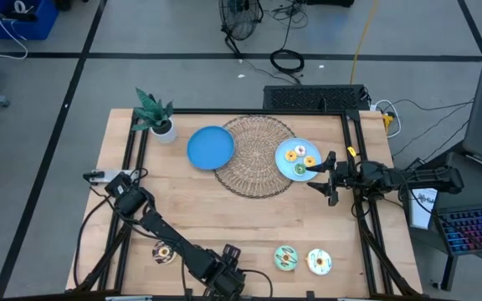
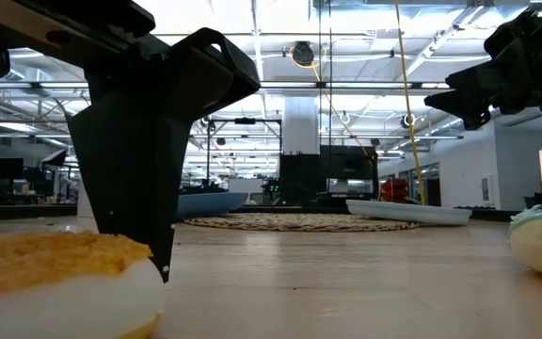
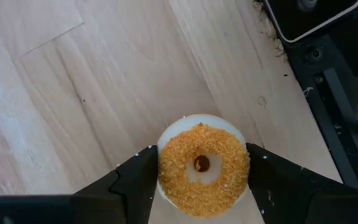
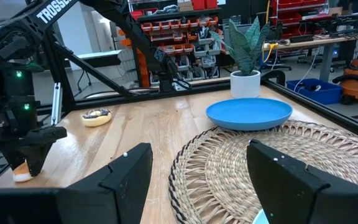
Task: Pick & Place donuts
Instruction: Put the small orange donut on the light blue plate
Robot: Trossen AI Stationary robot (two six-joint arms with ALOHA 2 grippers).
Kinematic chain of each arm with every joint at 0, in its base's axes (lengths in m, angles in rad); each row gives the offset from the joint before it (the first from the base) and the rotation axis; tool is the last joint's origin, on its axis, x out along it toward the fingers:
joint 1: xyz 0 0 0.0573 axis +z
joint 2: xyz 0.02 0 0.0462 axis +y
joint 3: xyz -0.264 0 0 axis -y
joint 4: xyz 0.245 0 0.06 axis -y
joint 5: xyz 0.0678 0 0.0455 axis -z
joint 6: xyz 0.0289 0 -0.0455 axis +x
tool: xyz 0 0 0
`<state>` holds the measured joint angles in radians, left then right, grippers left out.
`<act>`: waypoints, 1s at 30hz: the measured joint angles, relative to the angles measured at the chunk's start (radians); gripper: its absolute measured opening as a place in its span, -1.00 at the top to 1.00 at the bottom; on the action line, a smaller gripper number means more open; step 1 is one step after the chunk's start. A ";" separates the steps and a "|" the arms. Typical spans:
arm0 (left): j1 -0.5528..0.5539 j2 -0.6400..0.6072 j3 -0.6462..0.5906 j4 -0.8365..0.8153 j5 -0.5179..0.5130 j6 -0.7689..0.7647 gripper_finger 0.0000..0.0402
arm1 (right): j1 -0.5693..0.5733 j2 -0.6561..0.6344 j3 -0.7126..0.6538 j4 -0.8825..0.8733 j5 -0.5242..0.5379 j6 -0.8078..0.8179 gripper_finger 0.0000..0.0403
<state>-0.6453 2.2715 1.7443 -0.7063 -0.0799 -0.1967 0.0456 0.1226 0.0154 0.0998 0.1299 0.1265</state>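
A donut (image 3: 204, 169) with orange crumb topping on a white base lies flat on the wooden table near its front edge. My left gripper (image 3: 202, 155) comes steeply down over it and is closing on it; in the high view the gripper (image 1: 227, 266) hides it. A chocolate donut (image 1: 163, 251), a green donut (image 1: 286, 258) and a white donut (image 1: 319, 262) lie loose along the front. Several tiny donuts rest on a light blue plate (image 1: 284, 165) on the wicker mat (image 1: 253, 142). My right gripper (image 1: 323, 177) hovers open and level at the right, beside that plate. My left gripper pinches the crumb donut by two opposite sides of its outer rim (image 3: 161, 177) between its two fingers. The fingers (image 3: 135, 186) come from above, pointing steeply down. The donut sits level with its topping up and its underside on the table.
An empty blue plate (image 1: 211, 147) sits at the mat's left edge, and a potted plant (image 1: 156, 117) stands at the far left corner. A black frame (image 1: 366, 226) runs along the table's sides. Bare wood lies between the mat and the front donuts.
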 joint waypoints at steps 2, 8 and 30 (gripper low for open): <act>0.001 0.000 0.000 0.001 0.016 0.014 -0.05 | 0.000 0.000 0.000 0.000 0.000 0.000 -0.20; 0.006 0.000 0.000 0.005 0.039 0.022 0.27 | 0.000 0.000 0.000 0.000 0.000 0.000 -0.20; 0.207 -0.261 -0.001 0.058 -0.261 0.389 0.34 | 0.000 0.000 0.000 0.000 0.000 0.000 -0.20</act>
<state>-0.4382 2.0104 1.7432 -0.6483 -0.3408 0.1919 0.0458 0.1230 0.0154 0.0999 0.1298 0.1266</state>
